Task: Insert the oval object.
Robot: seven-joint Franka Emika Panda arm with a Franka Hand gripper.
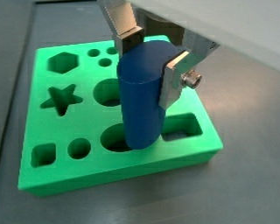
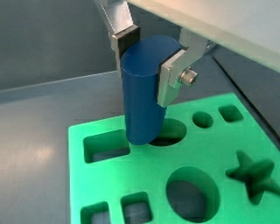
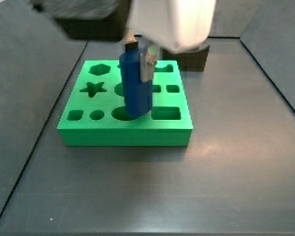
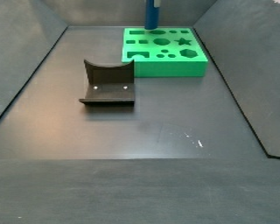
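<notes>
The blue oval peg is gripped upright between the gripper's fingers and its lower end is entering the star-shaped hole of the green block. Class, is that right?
Not quite. The gripper does hold the blue oval peg upright, but both wrist views show its lower end still above the green block, beside an oval hole; the star-shaped hole stands apart, unfilled.

Readable text: none in any view.
Green block (image 1: 119, 162): no lettering, only shaped holes.
Oval object (image 1: 143, 96): plain blue, unmarked.
Tool (image 1: 152, 54): no label legible.

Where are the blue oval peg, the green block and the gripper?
oval object (image 1: 140, 101), wrist view, mid-shaft.
green block (image 3: 125, 135), side view, front wall.
gripper (image 2: 152, 54), wrist view, between fingertips, shut on the peg.
</notes>
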